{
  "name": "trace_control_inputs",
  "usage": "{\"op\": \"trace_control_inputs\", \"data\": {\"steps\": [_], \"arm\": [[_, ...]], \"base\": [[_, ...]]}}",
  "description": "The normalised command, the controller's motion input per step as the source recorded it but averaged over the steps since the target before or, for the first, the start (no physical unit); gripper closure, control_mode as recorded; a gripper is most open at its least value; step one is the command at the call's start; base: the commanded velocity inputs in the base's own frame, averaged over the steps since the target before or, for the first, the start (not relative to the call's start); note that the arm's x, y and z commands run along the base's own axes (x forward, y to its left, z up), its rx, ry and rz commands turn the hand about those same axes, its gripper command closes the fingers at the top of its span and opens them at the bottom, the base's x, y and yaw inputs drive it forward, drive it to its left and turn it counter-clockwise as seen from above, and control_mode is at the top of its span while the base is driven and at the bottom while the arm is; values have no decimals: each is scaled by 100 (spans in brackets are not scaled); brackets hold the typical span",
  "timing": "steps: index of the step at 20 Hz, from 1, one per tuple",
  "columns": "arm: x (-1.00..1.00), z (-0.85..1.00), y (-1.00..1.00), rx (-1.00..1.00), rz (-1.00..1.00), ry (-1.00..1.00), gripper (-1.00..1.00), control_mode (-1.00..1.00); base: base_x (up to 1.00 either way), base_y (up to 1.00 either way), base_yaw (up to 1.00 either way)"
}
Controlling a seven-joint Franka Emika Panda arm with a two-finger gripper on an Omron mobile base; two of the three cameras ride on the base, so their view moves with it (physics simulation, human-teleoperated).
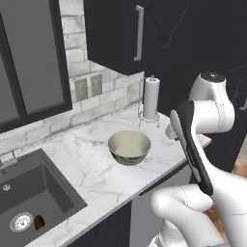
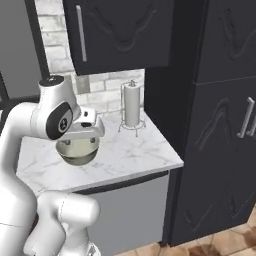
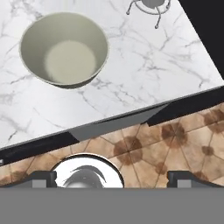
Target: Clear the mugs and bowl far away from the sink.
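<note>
The bowl (image 1: 129, 147) (image 2: 76, 151) (image 3: 64, 48) stands upright on the white marble counter (image 1: 91, 169), pale olive-beige inside and with nothing in it. My gripper (image 3: 111, 177) hangs high over the counter's front edge, to the right of the bowl and apart from it. It is open, its fingertips (image 3: 43, 177) spread wide with nothing between them. The dark grey sink (image 1: 34, 188) with its round silver drain (image 1: 21, 222) lies at the counter's left end, well clear of the bowl. The two green mugs are out of view.
A paper towel holder (image 1: 151, 99) (image 2: 132, 106) stands at the back right of the counter by a tall dark cabinet (image 2: 220, 125). Dark upper cabinets (image 1: 120, 34) hang above. Brown tiled floor (image 3: 183, 140) lies below the counter's edge.
</note>
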Motion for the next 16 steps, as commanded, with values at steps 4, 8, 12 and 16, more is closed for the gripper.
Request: {"op": "trace_control_inputs", "data": {"steps": [4,8,12,16], "arm": [[0,0,0,0,0,0,-100,100],[0,0,0,0,0,0,-100,100],[0,0,0,0,0,0,-100,100],[0,0,0,0,0,0,-100,100]], "base": [[53,-66,8],[65,-18,9],[65,0,19],[43,16,24]]}}
